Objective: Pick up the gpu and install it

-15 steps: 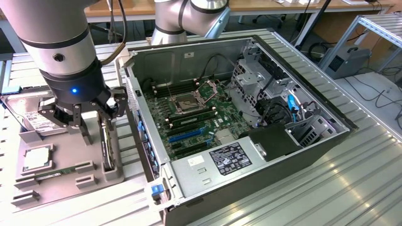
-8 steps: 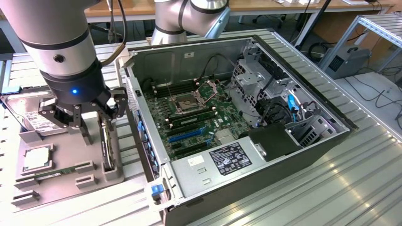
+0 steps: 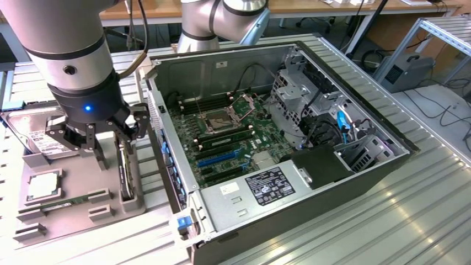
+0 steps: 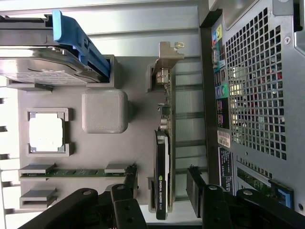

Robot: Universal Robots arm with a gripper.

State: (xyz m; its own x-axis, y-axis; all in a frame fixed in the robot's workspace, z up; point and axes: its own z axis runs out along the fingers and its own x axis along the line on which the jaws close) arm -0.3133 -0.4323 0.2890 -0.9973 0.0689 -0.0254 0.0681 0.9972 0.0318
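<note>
In the exterior view the gripper [image 3: 112, 153] hangs open and empty over the grey tray [image 3: 74, 218], just beside the open computer case [image 3: 309, 182]. The gpu [image 3: 127, 179] stands on edge in a slot of that tray, right under the fingers, on the side nearest the case.

In the wrist view the gpu [image 4: 164, 143] runs lengthwise away from the gripper [image 4: 161, 174], with its metal bracket [image 4: 167, 59] at the far end. One finger stands off each flat face without touching, so the jaws straddle the card's thin width at its black-covered end. The memory stick [image 4: 76, 172] lies off to one side.
</note>
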